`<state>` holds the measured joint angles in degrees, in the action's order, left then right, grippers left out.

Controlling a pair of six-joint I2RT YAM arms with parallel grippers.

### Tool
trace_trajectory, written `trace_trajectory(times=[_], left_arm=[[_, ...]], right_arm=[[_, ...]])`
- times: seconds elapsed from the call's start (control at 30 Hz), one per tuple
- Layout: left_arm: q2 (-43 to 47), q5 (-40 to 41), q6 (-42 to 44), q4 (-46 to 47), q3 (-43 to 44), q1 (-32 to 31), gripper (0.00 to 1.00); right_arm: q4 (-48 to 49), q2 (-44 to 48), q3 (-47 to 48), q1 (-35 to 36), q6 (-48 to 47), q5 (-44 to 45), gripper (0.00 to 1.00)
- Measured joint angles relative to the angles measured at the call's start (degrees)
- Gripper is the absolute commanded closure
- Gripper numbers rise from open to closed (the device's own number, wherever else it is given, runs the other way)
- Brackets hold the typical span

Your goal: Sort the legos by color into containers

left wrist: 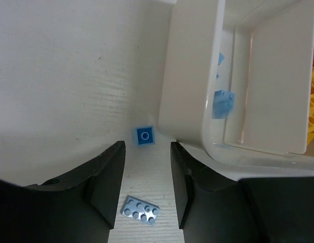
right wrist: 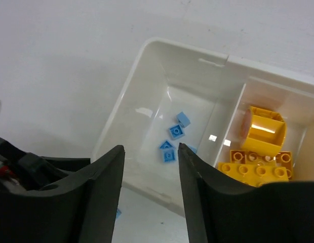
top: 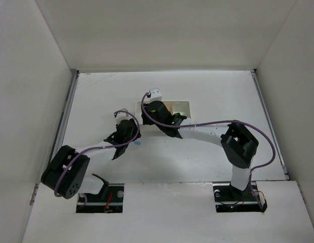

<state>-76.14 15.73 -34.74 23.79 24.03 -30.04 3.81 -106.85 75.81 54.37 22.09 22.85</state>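
We're hovering the left hand low over the desk, fingers apart and gripping nothing, with a flat blue plate lying between them. A blue single is sitting just ahead, right beside the tray wall. The tray is lying around mid-desk, a bit toward the far edge, and both loose blues are off its near-left side. The right hand is hanging over the end bin, also spread and empty. Blues are lying in that bin, with yellows next door.

What we're worrying about:
- **Plate:** it's thin, so closing fingers could be squirting it out sideways or just scraping desk.
- **Tray:** the finger on the tray side is riding very close to the tray corner, so dropping lower could be shoving the whole tray.
- **Single:** it's looking too snug to the wall for a finger to get in on that side.
- **Arms:** both are crowding the same end of the tray, so lifting toward the bin could be clipping the right hand.
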Motion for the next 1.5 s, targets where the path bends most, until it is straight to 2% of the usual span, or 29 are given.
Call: trace_trajectory(times=[0.27, 0.67, 0.8, 0.9, 1.03, 1.13, 1.3, 1.4, 1.5], left_arm=[[-3.1, 1.1, 0.8, 0.5, 0.9, -0.5, 0.67], [-7.7, 3.3, 2.7, 1.1, 3.5, -1.5, 0.74], [-8.7, 4.3, 3.2, 1.3, 4.1, -1.8, 0.86], [-8.6, 5.3, 3.9, 1.2, 4.2, -2.6, 0.88], [-4.9, 5.8, 3.9, -2.0, 3.7, -5.1, 0.88], [3.1, 6.3, 3.8, -6.4, 3.4, -7.6, 0.88], [15.0, 7.0, 3.6, -11.3, 4.9, -10.6, 0.86], [15.3, 7.0, 3.7, -12.4, 8.5, -10.7, 0.86], [11.2, 6.7, 4.3, -11.8, 13.0, -10.1, 0.85]], right_arm=[[0.9, 1.4, -0.1, -0.1, 0.2, -1.7, 0.46], [4.8, 12.7, -13.3, 2.8, 2.2, -1.8, 0.48], [5.9, 13.4, -15.0, 3.1, 3.0, -1.8, 0.48], [6.6, 14.0, -16.4, 3.3, 3.3, -1.8, 0.48], [7.1, 15.9, -18.9, 3.5, 3.5, -1.4, 0.48], [7.4, 18.4, -21.6, 3.5, 3.7, -0.7, 0.48], [8.3, 22.6, -26.7, 3.9, 4.9, 0.3, 0.56], [8.8, 24.4, -29.7, 4.2, 6.1, 0.8, 0.60], [9.0, 24.7, -31.4, 4.4, 7.0, 0.8, 0.61]])
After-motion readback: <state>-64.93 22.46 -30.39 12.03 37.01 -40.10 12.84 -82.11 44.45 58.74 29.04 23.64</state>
